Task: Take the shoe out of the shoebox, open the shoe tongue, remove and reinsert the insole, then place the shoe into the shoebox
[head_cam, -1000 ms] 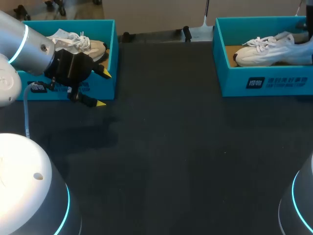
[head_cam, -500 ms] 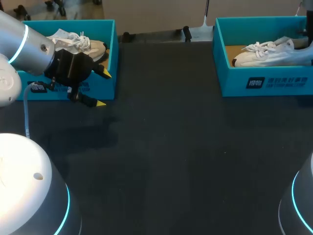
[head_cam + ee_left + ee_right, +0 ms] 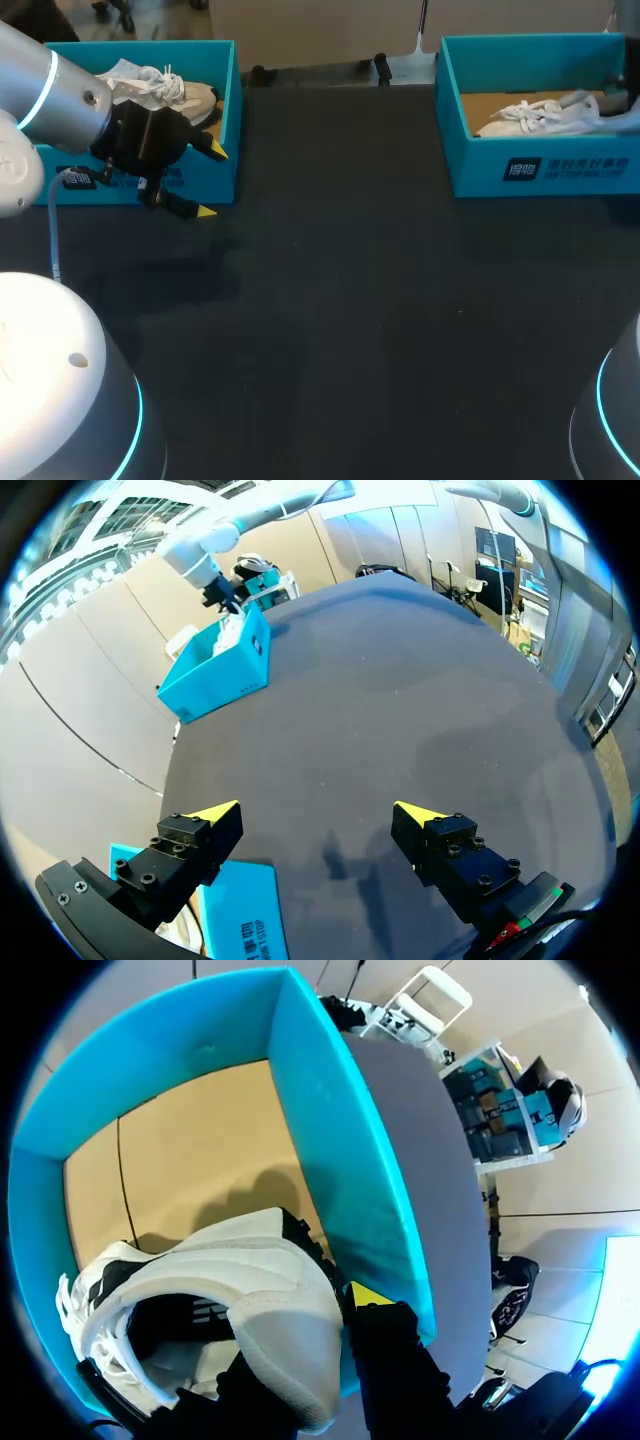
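Observation:
A white lace-up shoe [image 3: 540, 115] lies low inside the blue shoebox [image 3: 540, 170] at the table's far right. In the right wrist view my right gripper [image 3: 320, 1330] is shut on the heel of this shoe [image 3: 200, 1280], inside the shoebox's wall [image 3: 330, 1130]; only one of its yellow tips shows. My left gripper [image 3: 211, 181] hangs open and empty by the front right corner of a second blue shoebox [image 3: 232, 120], which holds another white shoe [image 3: 165, 90]. Its own view shows the left gripper [image 3: 318, 815] wide apart over dark table.
The dark table [image 3: 350, 300] stretches between the two boxes. The far shoebox [image 3: 225, 665] shows well ahead of the left gripper, and a corner of the near shoebox [image 3: 240, 910] lies under one of its fingers.
The shoe in the right shoebox has sunk lower into the box, carried down by my right gripper. The left arm has not moved.

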You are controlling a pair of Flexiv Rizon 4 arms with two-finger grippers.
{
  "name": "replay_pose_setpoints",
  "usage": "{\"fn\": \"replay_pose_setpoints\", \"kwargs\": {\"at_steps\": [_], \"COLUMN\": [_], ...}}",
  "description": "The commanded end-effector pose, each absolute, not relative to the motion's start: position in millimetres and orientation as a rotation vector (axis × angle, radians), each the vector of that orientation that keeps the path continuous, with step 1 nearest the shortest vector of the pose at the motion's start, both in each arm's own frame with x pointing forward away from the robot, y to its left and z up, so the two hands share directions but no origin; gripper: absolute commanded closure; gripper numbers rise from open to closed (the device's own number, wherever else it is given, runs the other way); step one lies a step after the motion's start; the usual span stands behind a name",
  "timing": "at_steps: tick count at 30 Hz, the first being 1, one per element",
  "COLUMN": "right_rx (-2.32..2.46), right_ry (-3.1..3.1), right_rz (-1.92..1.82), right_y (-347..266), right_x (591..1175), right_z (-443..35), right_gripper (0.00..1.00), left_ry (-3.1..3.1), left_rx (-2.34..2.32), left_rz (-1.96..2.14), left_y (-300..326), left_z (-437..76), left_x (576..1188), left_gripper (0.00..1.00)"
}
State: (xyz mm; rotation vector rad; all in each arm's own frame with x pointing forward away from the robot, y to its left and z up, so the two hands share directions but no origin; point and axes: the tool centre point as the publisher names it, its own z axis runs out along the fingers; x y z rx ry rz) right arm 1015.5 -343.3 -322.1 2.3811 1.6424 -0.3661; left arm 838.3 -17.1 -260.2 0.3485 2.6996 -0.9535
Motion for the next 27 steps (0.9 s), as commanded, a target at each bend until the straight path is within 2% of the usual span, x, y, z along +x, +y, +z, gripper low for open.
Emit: {"fn": "replay_pose_setpoints", "kwargs": {"at_steps": [1,23,24,25,27], "right_rx": [2.384,2.408,2.411,2.412,2.41], "right_ry": [1.642,1.637,1.633,1.629,1.618], "right_rz": [-0.356,-0.314,-0.314,-0.311,-0.307], "right_y": [-344,-347,-347,-348,-350], "right_x": [1013,1012,1012,1012,1012], "right_z": [-327,-373,-373,-372,-369], "right_gripper": [1.0,1.0,0.94,0.7,0.53], "left_ry": [2.701,2.701,2.701,2.701,2.701], "left_rx": [0.35,0.35,0.35,0.35,0.35], "left_rz": [-0.95,-0.95,-0.95,-0.95,-0.95], "left_y": [-17,-17,-17,-17,-17], "left_z": [-260,-260,-260,-260,-260], "left_x": [838,838,838,838,838], "left_gripper": [0.0,0.0,0.0,0.0,0.0]}}
